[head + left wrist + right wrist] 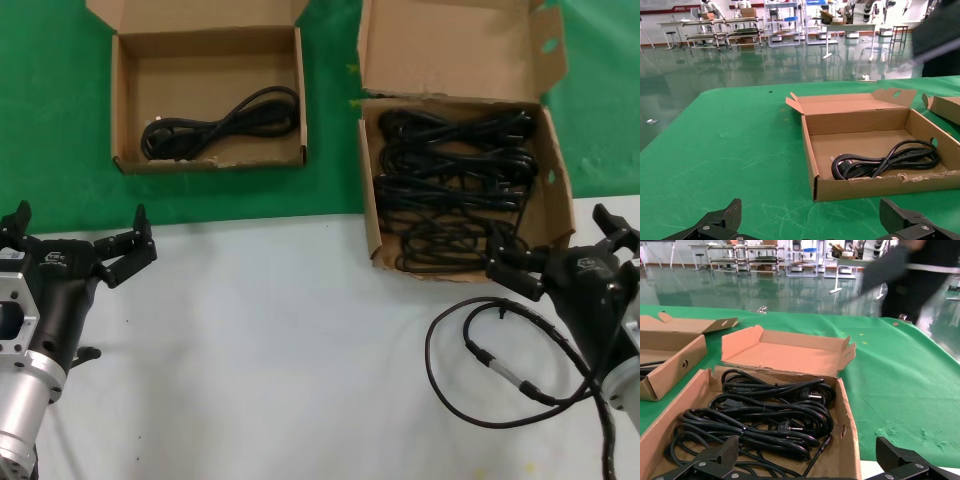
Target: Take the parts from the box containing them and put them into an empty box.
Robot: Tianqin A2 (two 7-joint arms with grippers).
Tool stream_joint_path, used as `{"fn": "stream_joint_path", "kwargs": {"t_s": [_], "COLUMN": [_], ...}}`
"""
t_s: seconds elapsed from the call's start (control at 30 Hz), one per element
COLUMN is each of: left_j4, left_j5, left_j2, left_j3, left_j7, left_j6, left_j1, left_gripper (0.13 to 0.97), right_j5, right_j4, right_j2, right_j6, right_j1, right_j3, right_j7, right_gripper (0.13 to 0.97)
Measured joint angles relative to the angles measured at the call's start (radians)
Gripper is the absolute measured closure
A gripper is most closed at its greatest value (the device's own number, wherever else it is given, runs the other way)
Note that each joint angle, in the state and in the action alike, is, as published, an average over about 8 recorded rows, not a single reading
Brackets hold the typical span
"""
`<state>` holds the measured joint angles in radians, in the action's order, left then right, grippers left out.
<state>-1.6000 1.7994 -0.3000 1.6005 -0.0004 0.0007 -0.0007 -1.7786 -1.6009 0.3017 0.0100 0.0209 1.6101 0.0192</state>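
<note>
The box containing the parts (368, 180), with a tall slotted lid flap, sits at the back right and holds several bundled black power cords (455, 185). The low-walled box (124, 100) at the back left holds one coiled cord (220, 125). My left gripper (80, 228) is open and empty over the white table, in front of the low box. My right gripper (550, 235) is open and empty at the cord box's front right corner. The left wrist view shows the low box (880, 187), its cord (885, 160) and my open gripper (810, 212). The right wrist view shows the cords (765, 420) in their box (847, 440) beyond my open gripper (807, 450).
My own thick black cable with a silver connector (500, 372) loops on the white table in front of the cord box. The low box stands on a green cloth (50, 120) behind the white surface (280, 350), and the cord box stands partly on each. A person (920, 270) moves just beyond the table's far edge.
</note>
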Motion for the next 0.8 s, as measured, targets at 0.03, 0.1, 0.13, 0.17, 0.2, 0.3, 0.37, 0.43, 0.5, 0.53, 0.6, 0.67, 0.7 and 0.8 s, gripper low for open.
{"fn": "stream_joint_path", "kwargs": {"t_s": [0.03, 0.1, 0.13, 0.17, 0.2, 0.3, 0.37, 0.43, 0.5, 0.53, 0.6, 0.67, 0.7, 0.8], "left_j4": [0.0, 0.0, 0.0, 0.0, 0.0, 0.0, 0.0, 0.0, 0.0, 0.0, 0.0, 0.0, 0.0, 0.0], "left_j5": [0.0, 0.0, 0.0, 0.0, 0.0, 0.0, 0.0, 0.0, 0.0, 0.0, 0.0, 0.0, 0.0, 0.0], "left_j2": [0.0, 0.0, 0.0, 0.0, 0.0, 0.0, 0.0, 0.0, 0.0, 0.0, 0.0, 0.0, 0.0, 0.0], "left_j3": [0.0, 0.0, 0.0, 0.0, 0.0, 0.0, 0.0, 0.0, 0.0, 0.0, 0.0, 0.0, 0.0, 0.0], "left_j7": [0.0, 0.0, 0.0, 0.0, 0.0, 0.0, 0.0, 0.0, 0.0, 0.0, 0.0, 0.0, 0.0, 0.0], "left_j6": [0.0, 0.0, 0.0, 0.0, 0.0, 0.0, 0.0, 0.0, 0.0, 0.0, 0.0, 0.0, 0.0, 0.0], "left_j1": [0.0, 0.0, 0.0, 0.0, 0.0, 0.0, 0.0, 0.0, 0.0, 0.0, 0.0, 0.0, 0.0, 0.0], "left_gripper": [0.132, 0.132, 0.132, 0.132, 0.132, 0.132, 0.132, 0.132, 0.132, 0.132, 0.132, 0.132, 0.132, 0.132], "right_j5": [0.0, 0.0, 0.0, 0.0, 0.0, 0.0, 0.0, 0.0, 0.0, 0.0, 0.0, 0.0, 0.0, 0.0], "right_j4": [0.0, 0.0, 0.0, 0.0, 0.0, 0.0, 0.0, 0.0, 0.0, 0.0, 0.0, 0.0, 0.0, 0.0], "right_j2": [0.0, 0.0, 0.0, 0.0, 0.0, 0.0, 0.0, 0.0, 0.0, 0.0, 0.0, 0.0, 0.0, 0.0], "right_j6": [0.0, 0.0, 0.0, 0.0, 0.0, 0.0, 0.0, 0.0, 0.0, 0.0, 0.0, 0.0, 0.0, 0.0], "right_j1": [0.0, 0.0, 0.0, 0.0, 0.0, 0.0, 0.0, 0.0, 0.0, 0.0, 0.0, 0.0, 0.0, 0.0], "right_j3": [0.0, 0.0, 0.0, 0.0, 0.0, 0.0, 0.0, 0.0, 0.0, 0.0, 0.0, 0.0, 0.0, 0.0], "right_j7": [0.0, 0.0, 0.0, 0.0, 0.0, 0.0, 0.0, 0.0, 0.0, 0.0, 0.0, 0.0, 0.0, 0.0], "right_gripper": [0.129, 0.129, 0.129, 0.129, 0.129, 0.129, 0.129, 0.129, 0.129, 0.129, 0.129, 0.129, 0.129, 0.129]}}
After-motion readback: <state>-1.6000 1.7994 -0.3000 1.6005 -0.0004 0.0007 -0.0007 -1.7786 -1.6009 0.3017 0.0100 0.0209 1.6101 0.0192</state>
